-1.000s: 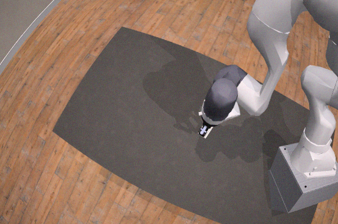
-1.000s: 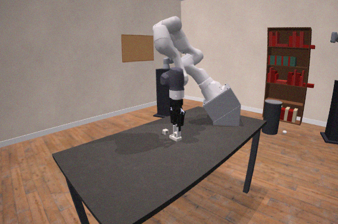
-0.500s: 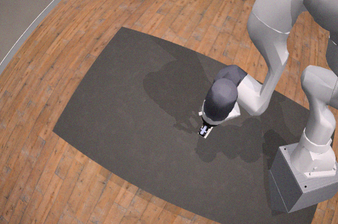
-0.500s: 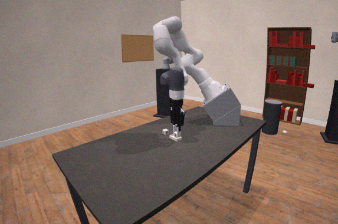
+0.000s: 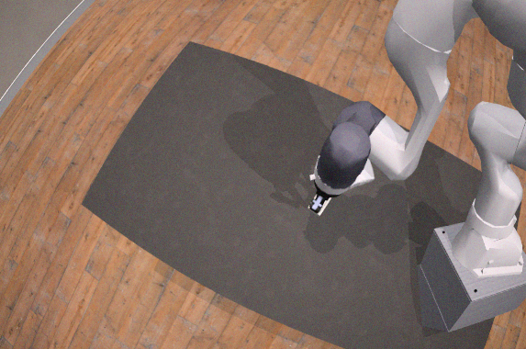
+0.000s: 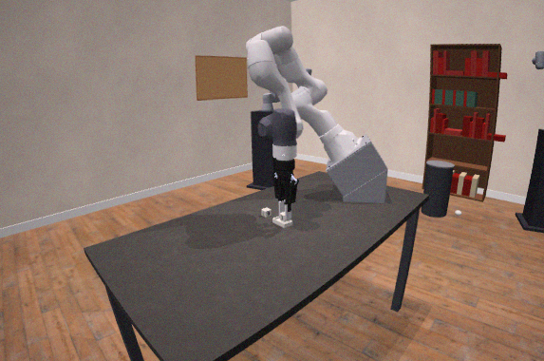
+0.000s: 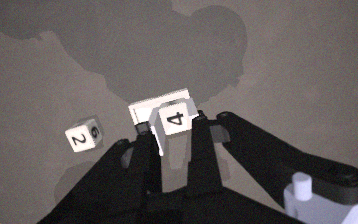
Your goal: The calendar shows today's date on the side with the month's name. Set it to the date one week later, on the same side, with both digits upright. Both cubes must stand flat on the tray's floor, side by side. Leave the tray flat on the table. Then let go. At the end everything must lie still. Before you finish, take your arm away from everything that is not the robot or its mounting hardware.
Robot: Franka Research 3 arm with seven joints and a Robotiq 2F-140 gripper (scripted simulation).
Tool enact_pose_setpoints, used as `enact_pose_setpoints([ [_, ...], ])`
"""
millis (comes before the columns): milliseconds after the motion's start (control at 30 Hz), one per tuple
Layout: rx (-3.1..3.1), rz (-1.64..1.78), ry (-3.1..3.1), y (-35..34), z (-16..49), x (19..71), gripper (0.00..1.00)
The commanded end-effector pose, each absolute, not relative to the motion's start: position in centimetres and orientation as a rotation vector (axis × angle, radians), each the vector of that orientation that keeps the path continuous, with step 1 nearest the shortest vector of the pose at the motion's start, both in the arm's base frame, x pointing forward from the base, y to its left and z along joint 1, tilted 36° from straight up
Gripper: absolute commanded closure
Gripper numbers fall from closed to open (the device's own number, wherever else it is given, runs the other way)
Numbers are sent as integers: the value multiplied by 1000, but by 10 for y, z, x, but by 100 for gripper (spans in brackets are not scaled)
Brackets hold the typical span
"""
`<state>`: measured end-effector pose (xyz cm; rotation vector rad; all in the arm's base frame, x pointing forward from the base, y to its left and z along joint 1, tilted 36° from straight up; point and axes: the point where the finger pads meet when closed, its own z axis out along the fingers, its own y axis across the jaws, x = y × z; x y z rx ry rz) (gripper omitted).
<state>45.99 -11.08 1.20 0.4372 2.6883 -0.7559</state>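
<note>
The white tray (image 5: 324, 206) (image 6: 283, 223) (image 7: 145, 114) lies on the table under my gripper (image 6: 285, 213) (image 7: 175, 113). The gripper points down and is shut on a white cube (image 6: 283, 217) (image 7: 174, 118). A 4 shows on that cube's face toward the wrist camera, turned sideways in that view. The held cube is at the tray; whether it touches the floor is hidden. The other white cube (image 6: 266, 212) (image 7: 80, 140) stands on the table outside the tray, left of it in the wrist view, showing a 2 and a 6 or 9. The month's name is not visible.
The dark table (image 5: 176, 151) (image 6: 211, 271) carries the tray and cubes. The arm's grey base block (image 5: 447, 275) (image 6: 363, 176) stands at one end of the table. The arm hides the loose cube in the top view.
</note>
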Motion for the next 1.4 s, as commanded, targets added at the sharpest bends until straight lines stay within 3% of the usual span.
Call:
enact_pose_setpoints([
  [0, 446, -752, 2687, -110, 11, 459, 84],
  [1367, 446, -752, 2687, -115, 5, 461, 84],
])
